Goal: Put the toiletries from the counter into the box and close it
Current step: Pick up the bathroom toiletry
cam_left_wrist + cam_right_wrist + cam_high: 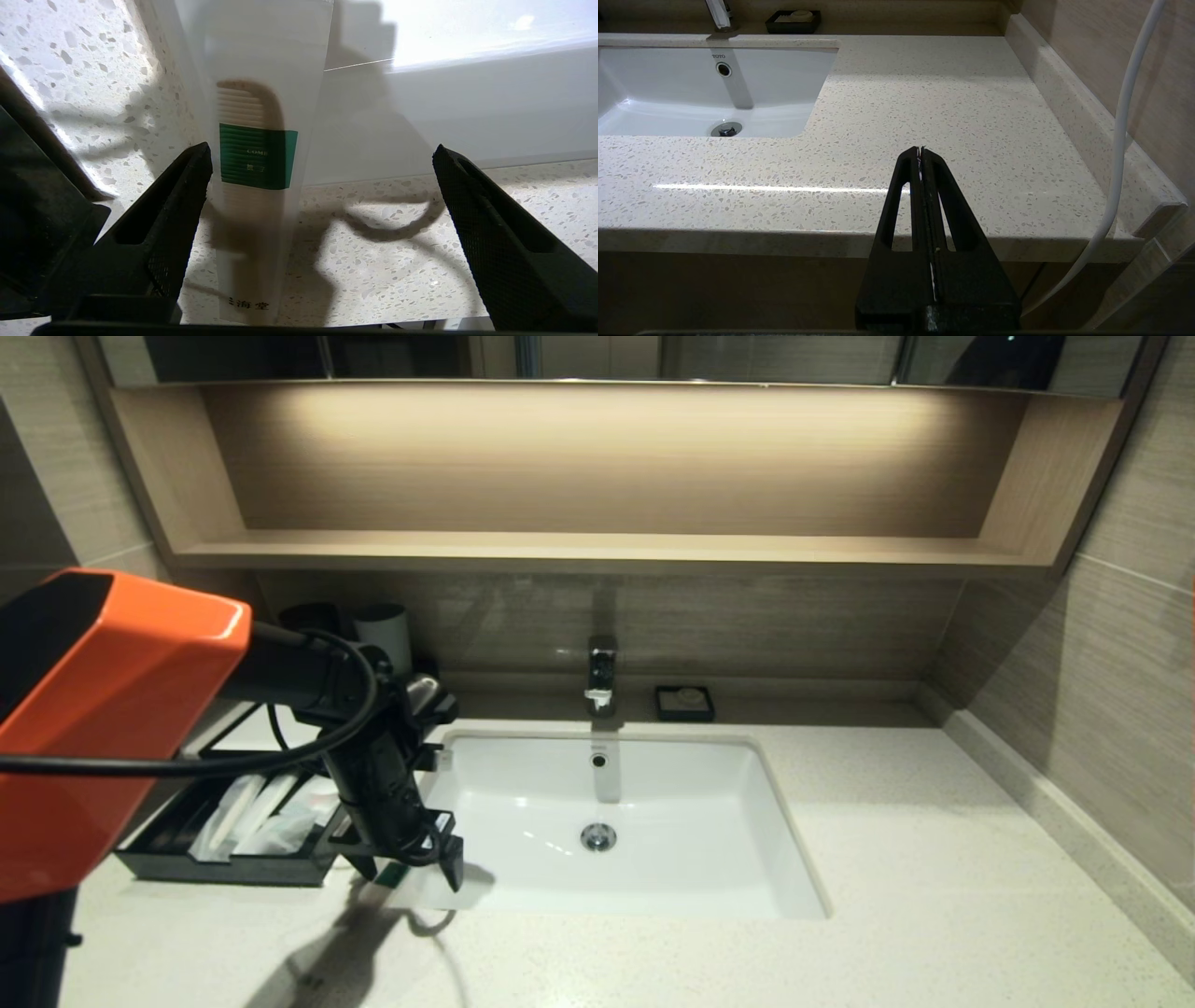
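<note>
Wrapped comb (254, 158) flat on counter (373, 242), lengthwise between open left fingers (187, 186).

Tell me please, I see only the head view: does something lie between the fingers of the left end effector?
Observer: Yes. The left wrist view shows a wrapped comb with a green label, lying on the counter between the open fingers of the left end effector, not gripped.
Operator: Is it centred in the gap?
Observer: No. It lies close beside one finger; the other finger stands well apart from it.
Operator: And the right end effector? I cannot see it.
Observer: The right wrist view shows the right end effector shut and empty, near the counter's front edge, to the right of the sink.
</note>
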